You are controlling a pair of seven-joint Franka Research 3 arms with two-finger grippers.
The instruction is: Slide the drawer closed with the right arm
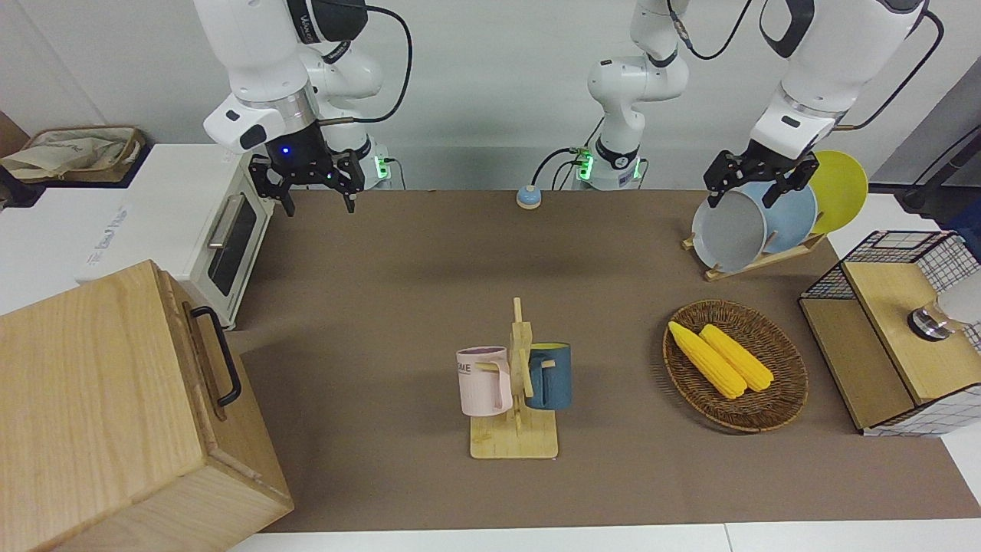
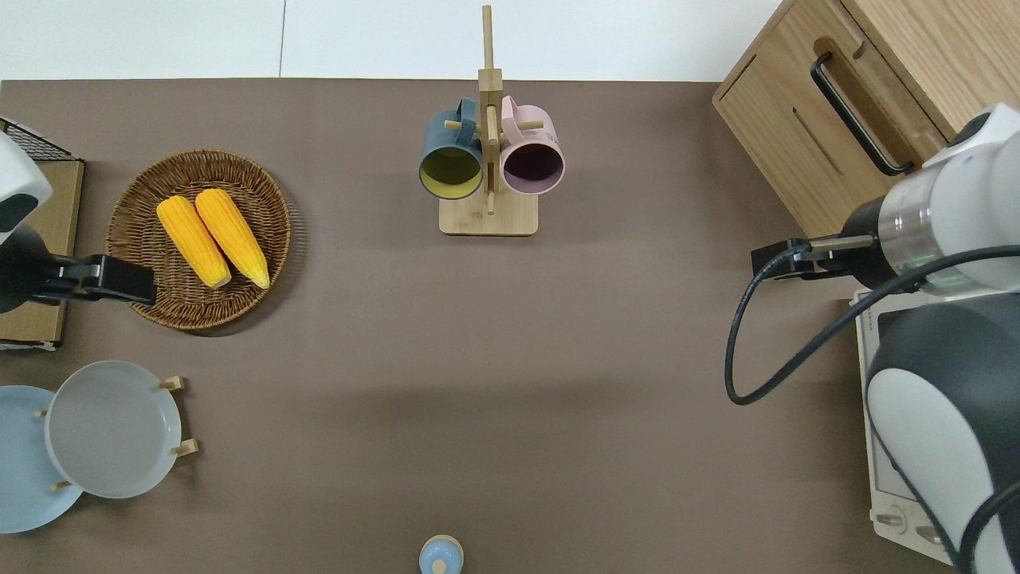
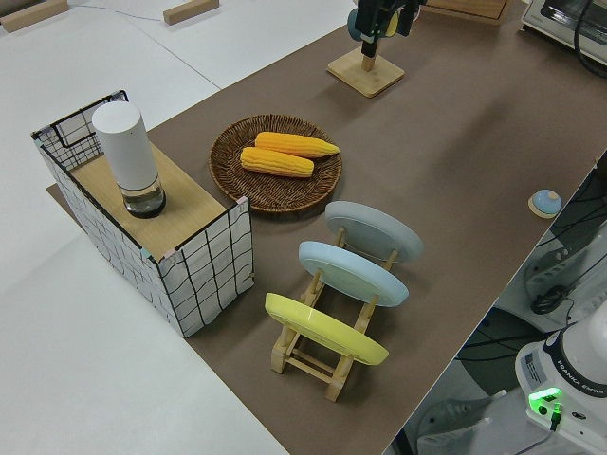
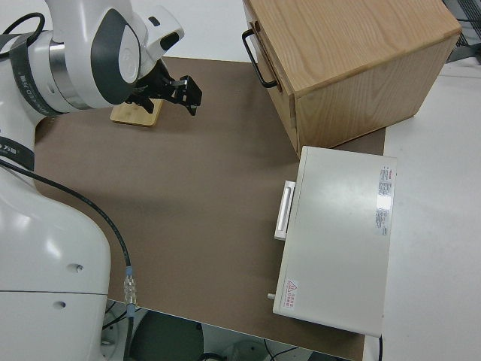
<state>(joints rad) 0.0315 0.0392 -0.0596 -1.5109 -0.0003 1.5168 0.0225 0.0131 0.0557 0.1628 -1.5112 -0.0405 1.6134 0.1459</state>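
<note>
Drawer (image 1: 208,360), apparently slightly open

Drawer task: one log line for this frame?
drawer slightly open | right gripper jaws open, over mat beside cabinet, no contact | left arm parked

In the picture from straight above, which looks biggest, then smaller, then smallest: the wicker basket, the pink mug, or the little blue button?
1. Wicker basket
2. Pink mug
3. Blue button
</note>
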